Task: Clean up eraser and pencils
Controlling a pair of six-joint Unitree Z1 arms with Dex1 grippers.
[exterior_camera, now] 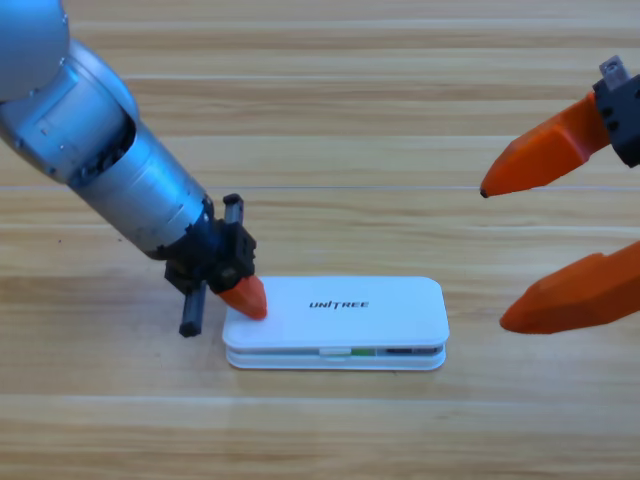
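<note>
- The wooden table (pixel 330 120) fills the view, bare boards around the work.
- The left arm (pixel 110 170) reaches down from the upper left corner, ending in the left gripper (pixel 243 296), whose one visible orange jaw tip presses on the left end of the case's lid. Its jaws are shut.
- The right gripper (pixel 495 255) waits at the right edge, jaws spread wide and holding nothing.
- The white case (pixel 345 315) lies flat at centre, lid down over its base, with a thin seam along the near side.
- The pencils (pixel 365 352) appear to be inside: a bright green bit and a dark bit to its right show through the seam.
- The eraser is not in sight, probably also inside.
- Handling, as a judgement: the case looks light, rigid and smooth, so it could skid under a sideways push; pressing straight down on the lid, or pinching across its short width, seems safest. Pencils are stiff and thin, best taken mid-barrel.
</note>
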